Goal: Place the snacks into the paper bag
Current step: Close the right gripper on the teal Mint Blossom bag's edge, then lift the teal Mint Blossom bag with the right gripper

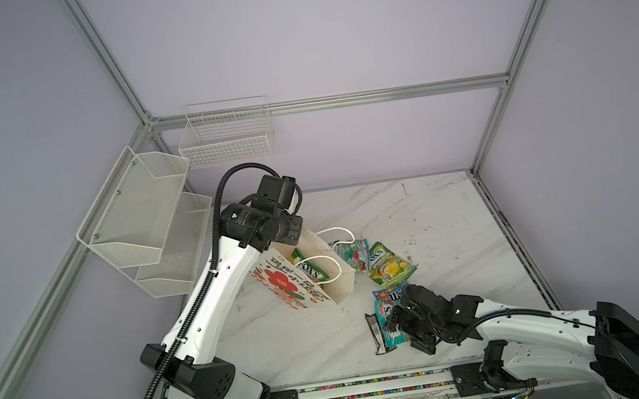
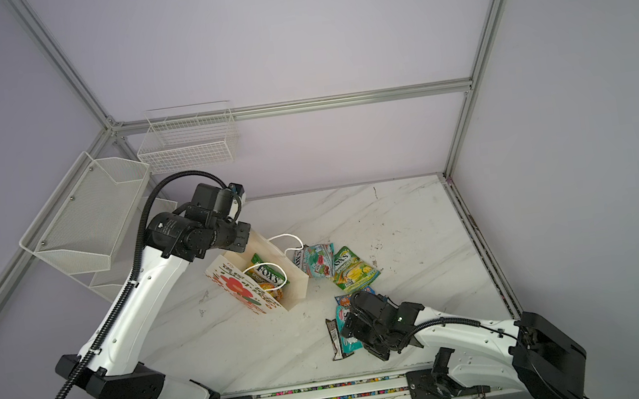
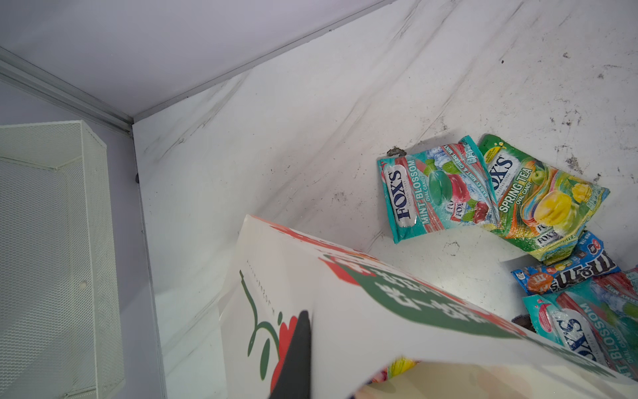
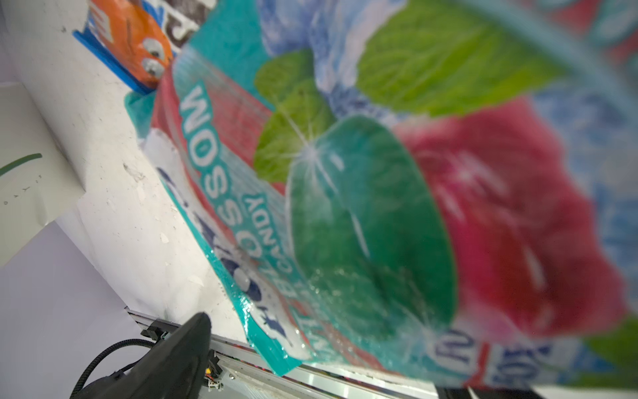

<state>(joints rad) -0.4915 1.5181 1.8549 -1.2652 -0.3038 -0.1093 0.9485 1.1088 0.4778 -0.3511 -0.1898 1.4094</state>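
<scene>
- Top views both show the paper bag [image 1: 333,286] open-mouthed on the table [image 1: 439,226], with one green candy packet [image 1: 310,271] inside.
- Left gripper [image 1: 295,233] is clamped on the bag's rim.
- Right gripper [image 1: 404,328], jaws spread wide, sits low over a teal packet [image 1: 388,323] beside a brown wrapper [image 1: 377,333].
- A second teal packet [image 1: 352,255], a yellow-green packet [image 1: 388,269] and a blue packet [image 1: 391,294] lie near the bag.

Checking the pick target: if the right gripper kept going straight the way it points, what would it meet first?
Most likely the teal candy packet, which fills its wrist view. The open right gripper points down at it in a top view; whether they already touch is unclear.
</scene>
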